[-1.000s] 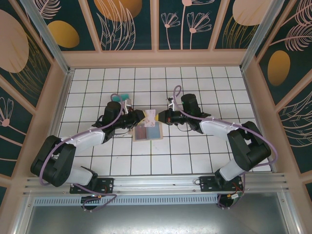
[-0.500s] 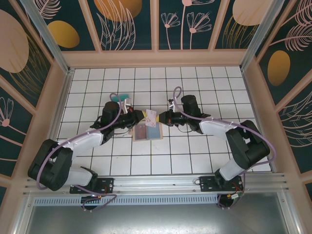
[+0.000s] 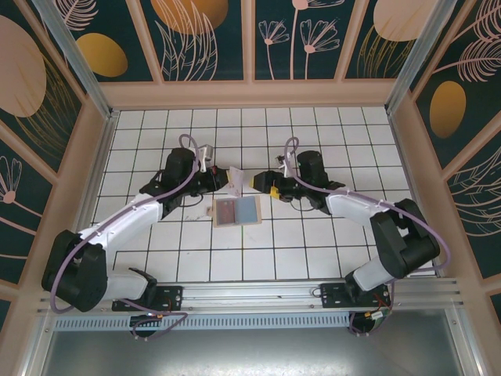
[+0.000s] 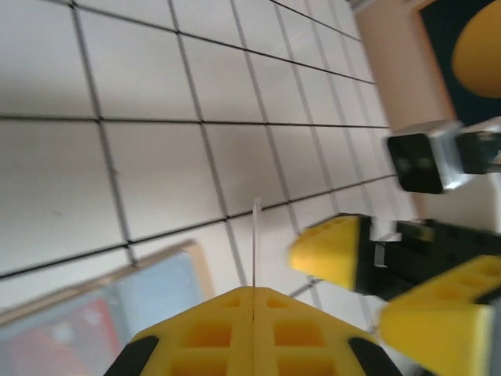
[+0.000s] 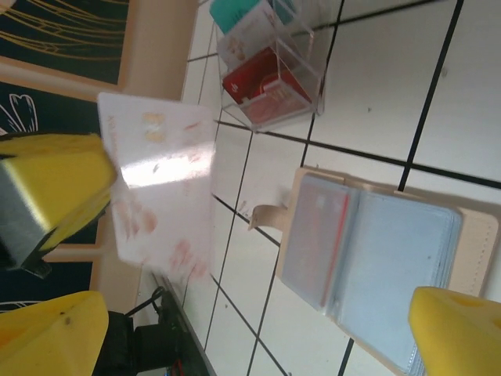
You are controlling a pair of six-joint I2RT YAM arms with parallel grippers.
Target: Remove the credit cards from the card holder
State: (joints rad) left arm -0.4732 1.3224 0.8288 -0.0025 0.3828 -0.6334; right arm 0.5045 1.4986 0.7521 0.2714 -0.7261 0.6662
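The left hand (image 3: 225, 177) is clamped shut on a pale card (image 5: 160, 188) with faint red marks. From the left wrist the card shows edge-on, pinched between the 2 yellow fingers and sticking out past their tips. The card is held above the worktop (image 3: 313, 235), apart from the card holder (image 3: 236, 211), which lies open and flat near the middle of the tiles. From the holder, the left hand sits at about 11 o'clock and the right hand (image 3: 262, 184) at about 1 o'clock, the 2 hands facing each other. The right hand's fingers stand wide apart with nothing between them, just beside the card's free end and not gripping it. The holder's left pocket shows a red card (image 5: 321, 243) behind its clear sleeve, while the right pocket looks plain blue-grey. In the right wrist view a clear box (image 5: 270, 70) stands on the tiles beyond the holder, with teal and red items inside.
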